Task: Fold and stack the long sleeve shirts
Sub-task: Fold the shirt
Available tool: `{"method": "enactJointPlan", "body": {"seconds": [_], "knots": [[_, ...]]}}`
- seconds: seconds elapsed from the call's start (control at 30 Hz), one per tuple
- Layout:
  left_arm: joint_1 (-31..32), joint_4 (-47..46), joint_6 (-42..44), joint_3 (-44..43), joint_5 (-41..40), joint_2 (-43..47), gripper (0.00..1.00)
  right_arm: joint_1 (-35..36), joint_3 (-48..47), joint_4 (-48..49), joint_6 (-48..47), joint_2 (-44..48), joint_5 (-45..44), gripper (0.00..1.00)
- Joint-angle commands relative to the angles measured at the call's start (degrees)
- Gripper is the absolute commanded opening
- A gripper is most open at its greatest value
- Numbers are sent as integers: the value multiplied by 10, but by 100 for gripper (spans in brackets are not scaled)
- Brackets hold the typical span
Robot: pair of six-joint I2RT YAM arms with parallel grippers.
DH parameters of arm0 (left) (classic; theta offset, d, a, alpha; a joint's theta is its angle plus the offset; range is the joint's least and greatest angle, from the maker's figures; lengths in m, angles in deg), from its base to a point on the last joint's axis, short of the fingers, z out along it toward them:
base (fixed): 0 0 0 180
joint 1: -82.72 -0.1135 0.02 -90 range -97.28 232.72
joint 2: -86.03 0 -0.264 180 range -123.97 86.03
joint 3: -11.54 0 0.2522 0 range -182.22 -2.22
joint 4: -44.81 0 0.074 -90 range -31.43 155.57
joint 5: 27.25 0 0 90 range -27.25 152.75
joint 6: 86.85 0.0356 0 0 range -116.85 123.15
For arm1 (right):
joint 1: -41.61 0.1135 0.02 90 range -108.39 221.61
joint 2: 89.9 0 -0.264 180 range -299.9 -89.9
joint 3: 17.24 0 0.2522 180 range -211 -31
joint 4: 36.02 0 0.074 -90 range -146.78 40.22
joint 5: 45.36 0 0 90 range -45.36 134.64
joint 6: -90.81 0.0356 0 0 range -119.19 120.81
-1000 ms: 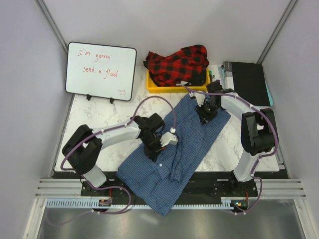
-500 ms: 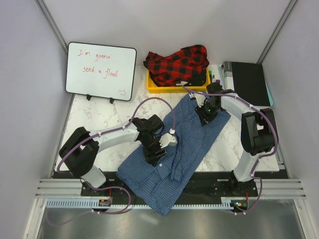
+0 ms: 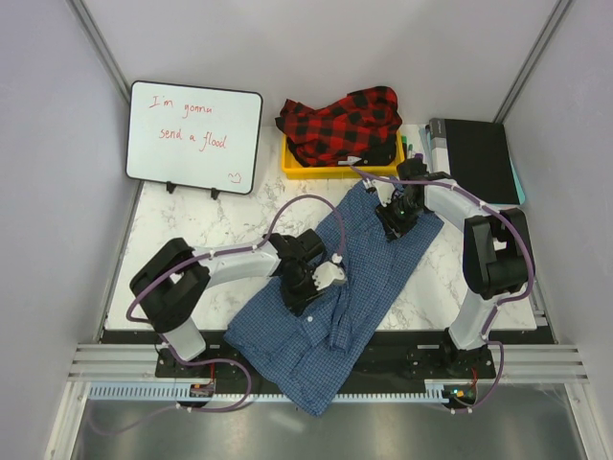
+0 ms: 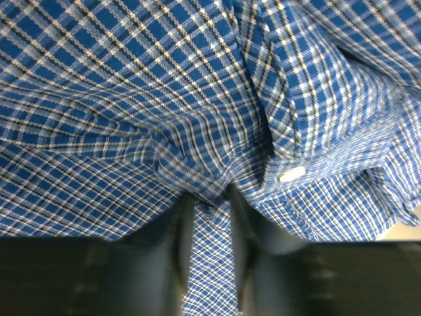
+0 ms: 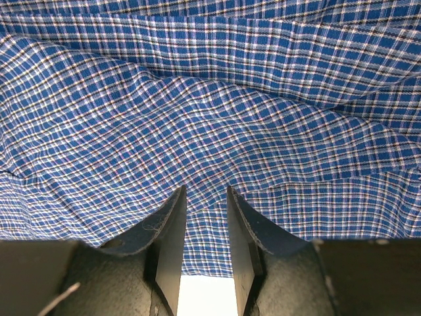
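Observation:
The blue check shirt [image 3: 374, 264] lies spread diagonally across the table, its hem end hanging over the near edge. My left gripper [image 3: 308, 287] is at its left middle, shut on a bunched fold of the blue cloth [image 4: 131, 99]; in the left wrist view the pinch [image 4: 207, 194] has wrinkles radiating from it. My right gripper [image 3: 393, 220] is at the shirt's far right end, its fingers part open over the cloth. The red-and-black plaid shirt [image 3: 343, 125] lies heaped in a yellow bin [image 3: 292, 165] at the back.
A whiteboard [image 3: 194, 136] with red writing stands at the back left. A black box [image 3: 474, 158] lies at the back right. The marble tabletop [image 3: 192, 225] shows to the left of the shirt. Grey walls close in both sides.
My left arm has swung right and its gripper has come down a little onto the shirt, bunching the cloth. The right arm has not moved.

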Motion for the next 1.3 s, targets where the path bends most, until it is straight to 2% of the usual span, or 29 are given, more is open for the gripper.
{"method": "enactJointPlan", "body": {"seconds": [0.0, 0.13, 0.27, 0.57, 0.63, 0.8, 0.87, 0.97, 1.0, 1.03, 1.1, 1.27], "knots": [[9, -15, -14, 5, -31, 10, 21, 2, 2, 10, -5, -3, 5, 39], [9, 9, -7, -4, -33, 43, 17, 2, 3, 10, -9, -3, 4, 38], [9, 57, 1, -12, -39, 69, 3, 2, 6, 10, -11, -1, 0, 38], [8, 82, 26, 27, -70, 81, 2, 2, 10, 10, -11, 7, 5, 38], [8, 84, 28, 32, -74, 78, 12, 2, 11, 10, -10, 12, 9, 38], [-1, 80, 32, 41, -108, 69, 24, 2, 10, 1, -12, 26, 11, 38], [-15, 83, 40, 39, -90, 73, 31, 1, 13, 0, -13, 38, 10, 38], [-26, 64, 72, 43, -35, 137, 48, 2, 18, 5, -13, 56, -9, 38], [-26, 52, 80, 49, -32, 174, 66, 2, 20, 8, -16, 60, -24, 38], [-27, 39, 85, 53, -36, 184, 72, -1, 27, 11, -17, 68, -32, 38], [-26, 22, 109, 62, -41, 186, 72, -6, 31, 17, -18, 71, -44, 38], [-23, 22, 120, 72, -58, 96, 54, -25, 30, 14, -29, 50, -81, 37]]}}
